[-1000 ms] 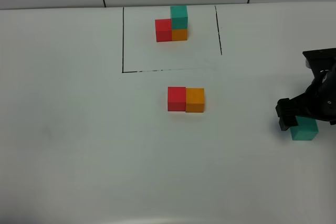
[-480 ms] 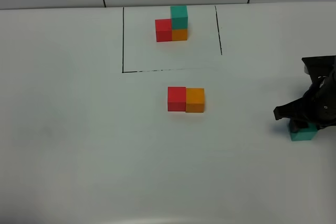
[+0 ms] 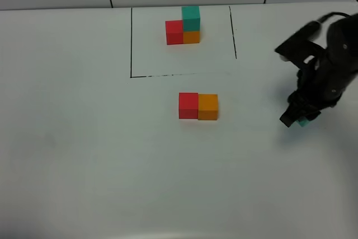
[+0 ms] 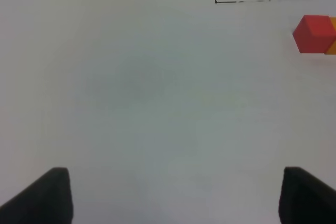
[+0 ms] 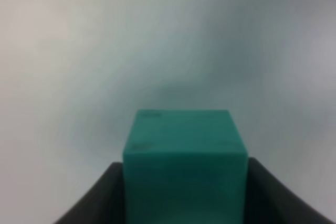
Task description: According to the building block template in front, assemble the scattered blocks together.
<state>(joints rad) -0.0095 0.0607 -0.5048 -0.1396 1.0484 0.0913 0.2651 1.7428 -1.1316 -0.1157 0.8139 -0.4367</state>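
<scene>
Teal cube (image 5: 184, 156) is clamped in R gripper (image 3: 295, 117), looks lifted off table (image 3: 84, 155), right side. Red cube (image 3: 188, 105) + orange cube (image 3: 207, 106) touch, row running left-right, mid-table, well to the left of the gripper. Template (image 3: 183, 26) has teal over orange, so prob. target = the pair's nearer end. R arm closer. L gripper (image 4: 173, 198) has jaws apart, empty, left of pair. Bare table between; box line (image 3: 184, 74) lies behind the pair, off the path.
</scene>
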